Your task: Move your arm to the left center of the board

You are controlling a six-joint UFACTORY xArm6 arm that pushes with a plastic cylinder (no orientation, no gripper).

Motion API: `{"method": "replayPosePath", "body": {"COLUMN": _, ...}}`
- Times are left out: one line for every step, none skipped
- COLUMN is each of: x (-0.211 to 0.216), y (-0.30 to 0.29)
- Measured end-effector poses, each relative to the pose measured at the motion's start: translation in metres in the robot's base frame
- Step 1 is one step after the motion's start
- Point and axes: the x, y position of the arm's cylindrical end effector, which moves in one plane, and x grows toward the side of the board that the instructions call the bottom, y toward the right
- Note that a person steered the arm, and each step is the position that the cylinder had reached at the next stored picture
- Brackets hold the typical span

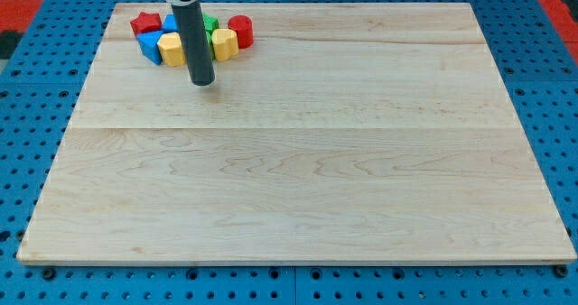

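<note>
My tip point(201, 81) rests on the wooden board point(298, 161) near the view's top left, just below a cluster of blocks. The rod rises from it and hides part of the cluster. The cluster holds a red star block point(145, 23), a blue block point(150, 47), a yellow block point(171, 49), a second yellow block point(224, 44), a red cylinder block point(240, 31) and a green block point(210, 23). Another blue block point(169, 22) peeks out behind the rod. My tip sits between the two yellow blocks, slightly below them.
The board lies on a blue pegboard table point(36, 115). A red area point(27, 3) shows at the view's top left corner and another red area point(555, 3) at the top right.
</note>
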Motion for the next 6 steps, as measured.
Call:
{"method": "replayPosePath", "body": {"x": 0.0, "y": 0.002}}
{"method": "replayPosePath", "body": {"x": 0.0, "y": 0.002}}
{"method": "replayPosePath", "body": {"x": 0.0, "y": 0.0}}
{"method": "replayPosePath", "body": {"x": 0.001, "y": 0.0}}
{"method": "replayPosePath", "body": {"x": 0.002, "y": 0.003}}
{"method": "replayPosePath", "body": {"x": 0.018, "y": 0.004}}
